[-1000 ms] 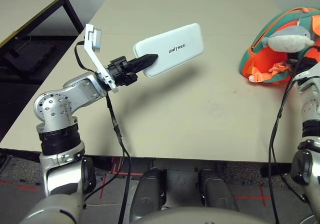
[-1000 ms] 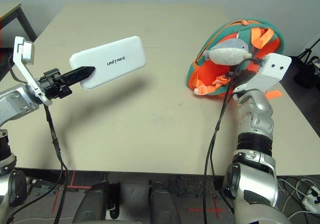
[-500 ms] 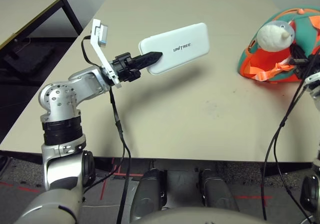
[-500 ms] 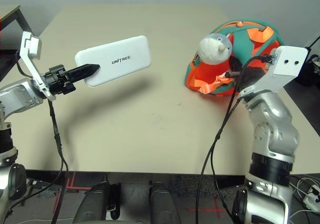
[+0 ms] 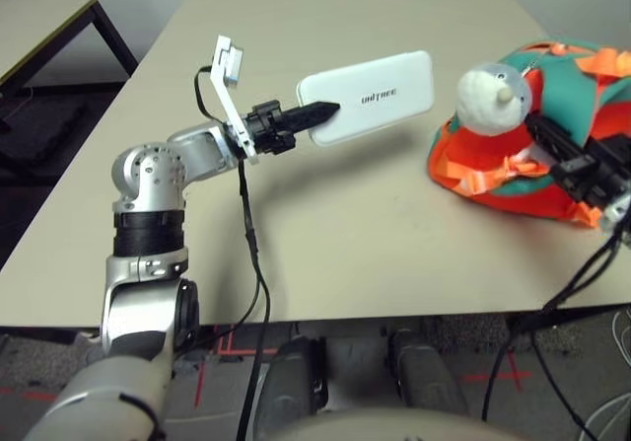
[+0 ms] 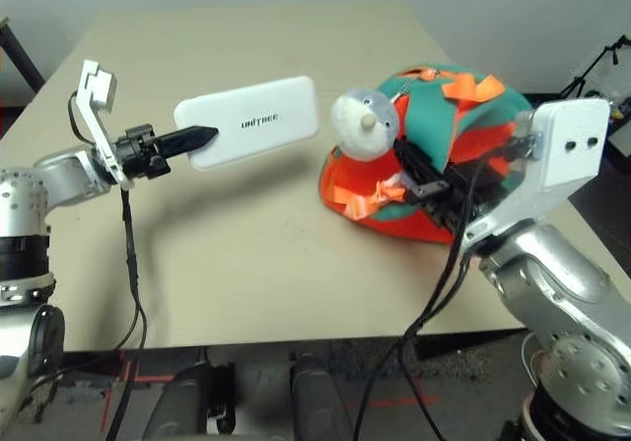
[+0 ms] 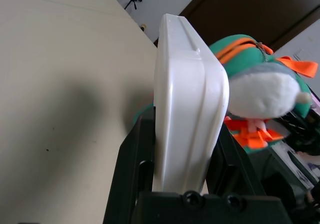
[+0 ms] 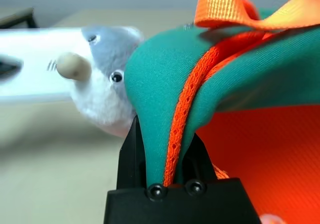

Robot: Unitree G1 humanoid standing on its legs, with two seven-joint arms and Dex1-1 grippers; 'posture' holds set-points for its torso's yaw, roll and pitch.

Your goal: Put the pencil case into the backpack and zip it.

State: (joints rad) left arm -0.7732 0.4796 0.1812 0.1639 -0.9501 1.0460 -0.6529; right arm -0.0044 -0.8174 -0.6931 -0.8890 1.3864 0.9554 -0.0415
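The white pencil case (image 5: pixel 380 94) with dark lettering hangs flat above the table, and my left gripper (image 5: pixel 330 110) is shut on its near end. In the left wrist view the case (image 7: pixel 187 103) stands edge-on between the two black fingers. Just to its right sits the teal and orange backpack (image 5: pixel 552 155), with a grey-and-white plush animal (image 5: pixel 490 96) facing me. My right gripper (image 6: pixel 406 157) is shut on the backpack's teal flap with orange trim (image 8: pixel 170 98), holding it up. The inside of the backpack is partly visible.
The beige table (image 5: pixel 325 234) has bare room in front of the backpack and under the case. A second table (image 5: pixel 39 27) stands at the back left beyond a gap. Black cables hang from both wrists over the table's front edge.
The whole view has shifted. My left arm has carried the case rightward, closer to the backpack. The backpack has turned and its flap is lifted in my right gripper, so the plush now faces me.
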